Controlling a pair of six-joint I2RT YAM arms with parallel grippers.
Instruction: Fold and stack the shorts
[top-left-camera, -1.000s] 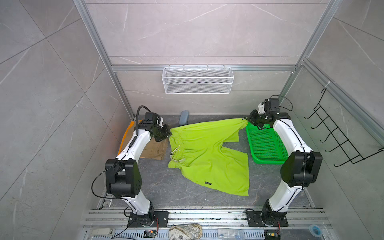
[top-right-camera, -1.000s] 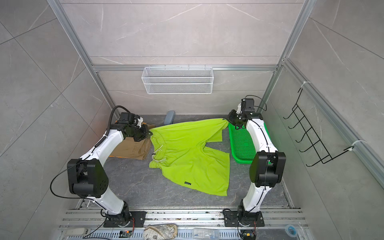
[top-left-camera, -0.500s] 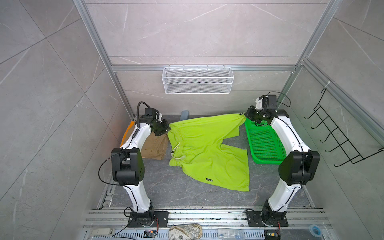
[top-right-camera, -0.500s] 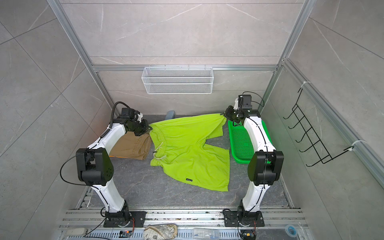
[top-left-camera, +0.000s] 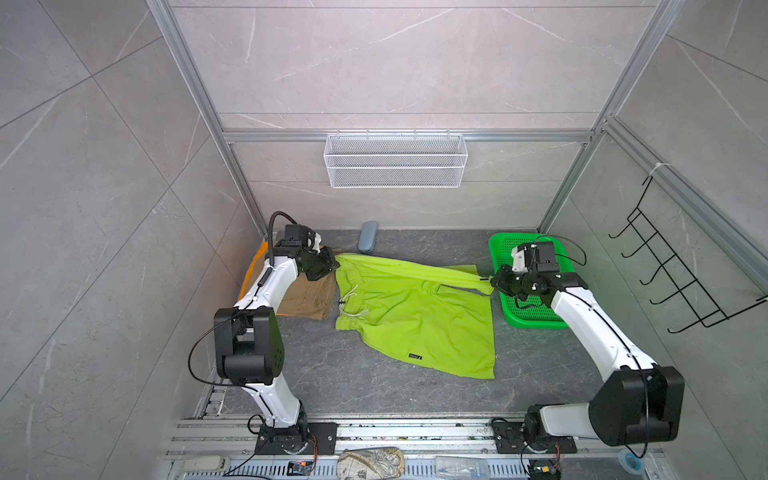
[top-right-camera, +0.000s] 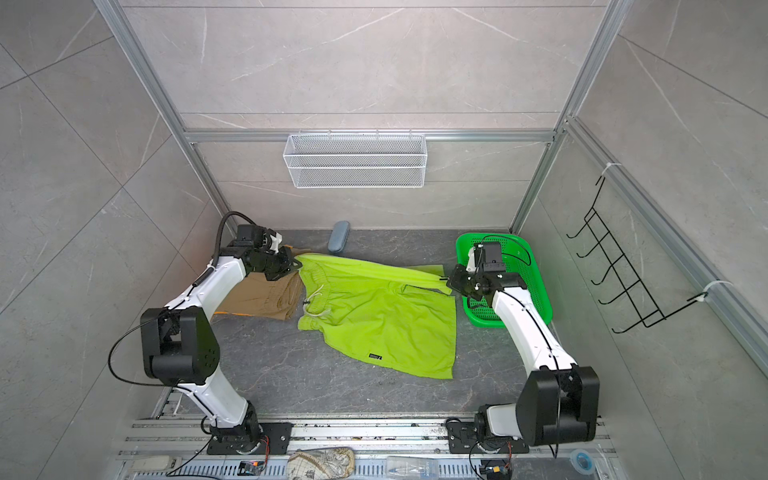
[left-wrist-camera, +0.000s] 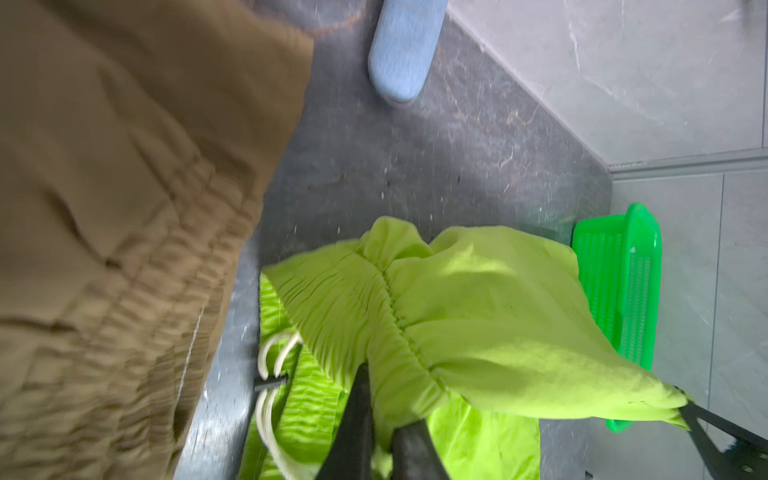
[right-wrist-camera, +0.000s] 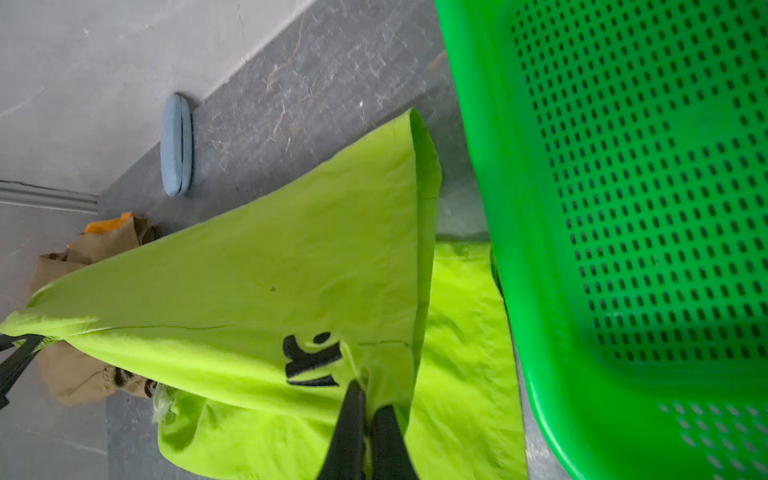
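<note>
The lime green shorts (top-left-camera: 415, 320) (top-right-camera: 374, 320) lie spread on the dark floor. Their far edge is lifted and pulled taut between both grippers. My left gripper (top-left-camera: 334, 268) (top-right-camera: 296, 262) (left-wrist-camera: 384, 399) is shut on the elastic waistband corner. My right gripper (top-left-camera: 492, 282) (top-right-camera: 448, 281) (right-wrist-camera: 369, 399) is shut on a leg hem near a black logo. The khaki shorts (top-left-camera: 309, 295) (top-right-camera: 266, 299) (left-wrist-camera: 104, 208) lie folded at the left, partly under the left arm. The orange shorts (top-left-camera: 255, 259) (right-wrist-camera: 110, 222) show only as a strip beneath the khaki pair.
A bright green perforated basket (top-left-camera: 536, 318) (top-right-camera: 536, 282) (left-wrist-camera: 623, 282) (right-wrist-camera: 623, 208) stands at the right, under the right wrist. A grey-blue case (top-left-camera: 368, 236) (top-right-camera: 339, 237) (left-wrist-camera: 401, 50) (right-wrist-camera: 176, 143) lies by the back wall. A white wire basket (top-left-camera: 395, 162) and a black hook rack (top-left-camera: 673, 282) hang on the walls.
The right gripper has drawn back from the far wall toward the front with the hem. The left gripper has shifted slightly forward. The held edge now stretches over the rest of the shorts.
</note>
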